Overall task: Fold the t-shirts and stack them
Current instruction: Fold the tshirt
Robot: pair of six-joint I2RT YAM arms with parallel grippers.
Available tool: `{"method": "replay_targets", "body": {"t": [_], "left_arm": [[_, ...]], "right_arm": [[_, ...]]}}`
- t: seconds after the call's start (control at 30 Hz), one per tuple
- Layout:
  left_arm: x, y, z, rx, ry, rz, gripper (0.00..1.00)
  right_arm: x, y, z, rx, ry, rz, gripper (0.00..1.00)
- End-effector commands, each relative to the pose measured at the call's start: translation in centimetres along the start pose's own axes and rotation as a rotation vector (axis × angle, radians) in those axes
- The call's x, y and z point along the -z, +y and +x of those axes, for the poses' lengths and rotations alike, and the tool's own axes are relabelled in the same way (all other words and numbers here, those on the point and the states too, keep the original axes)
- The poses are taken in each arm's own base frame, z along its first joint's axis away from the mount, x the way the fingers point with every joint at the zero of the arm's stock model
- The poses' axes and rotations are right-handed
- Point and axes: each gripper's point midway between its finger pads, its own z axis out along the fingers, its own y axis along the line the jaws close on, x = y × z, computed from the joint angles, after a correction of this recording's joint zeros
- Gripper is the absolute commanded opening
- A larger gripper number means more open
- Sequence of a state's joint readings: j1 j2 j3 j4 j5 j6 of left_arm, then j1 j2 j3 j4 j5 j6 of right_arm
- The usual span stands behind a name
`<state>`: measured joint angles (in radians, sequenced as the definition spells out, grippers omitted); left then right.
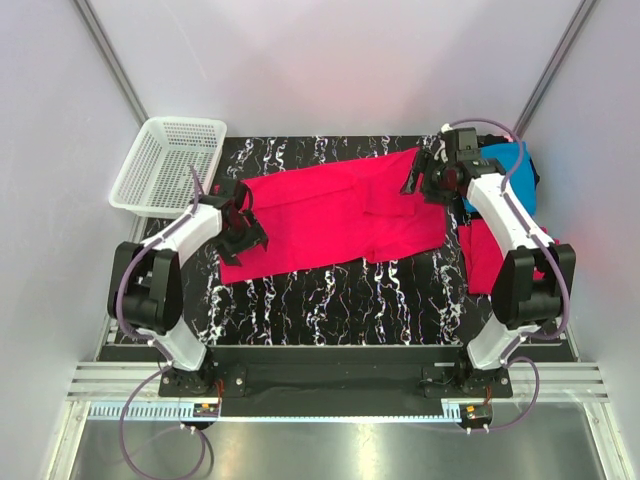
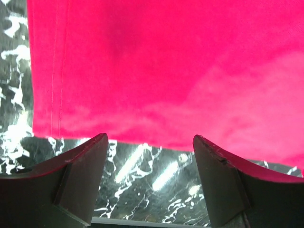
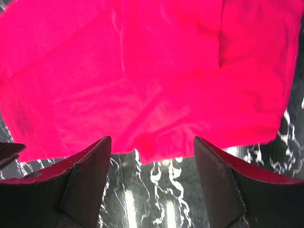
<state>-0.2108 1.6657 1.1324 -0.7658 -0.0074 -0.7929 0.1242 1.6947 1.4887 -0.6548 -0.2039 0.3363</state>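
Note:
A bright pinkish-red t-shirt [image 1: 335, 215] lies spread across the black marbled table [image 1: 330, 300]. It fills the left wrist view [image 2: 166, 71] and the right wrist view [image 3: 142, 76]. My left gripper [image 1: 243, 215] is open and empty at the shirt's left edge; its fingers [image 2: 83, 166] straddle bare table just short of the hem. My right gripper [image 1: 415, 178] is open and empty at the shirt's upper right edge. A second pinkish-red shirt [image 1: 482, 255] lies at the right under my right arm. A turquoise-blue shirt [image 1: 500, 165] and black cloth [image 1: 530, 172] sit at the far right.
A white plastic mesh basket [image 1: 165, 165] stands at the far left, partly off the table. White walls close in the sides and back. The table's near strip [image 1: 330, 320] bears no cloth.

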Motion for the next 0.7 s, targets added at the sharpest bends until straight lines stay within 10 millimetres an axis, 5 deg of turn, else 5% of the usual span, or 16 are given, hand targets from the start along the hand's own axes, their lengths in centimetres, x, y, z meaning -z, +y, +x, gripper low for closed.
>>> {"method": "replay_targets", "body": {"t": [0.0,0.27,0.67], "left_arm": [[2.0,-0.2,-0.5,-0.031,-0.088,0.04,0.78],[2.8,1.3,1.8,-0.06,-0.115,0.024,0.78],[2.6,-8.2,5.0,-0.31,-0.023,0.272,0.77]], "right_arm": [[0.9,-0.1,1.5,-0.004,0.014,-0.005,0.77],[2.1,-2.2,4.4,-0.029,-0.004,0.057,0.78],[-1.6,-7.0,9.5,-0.259,-0.006,0.116,0.77]]}}
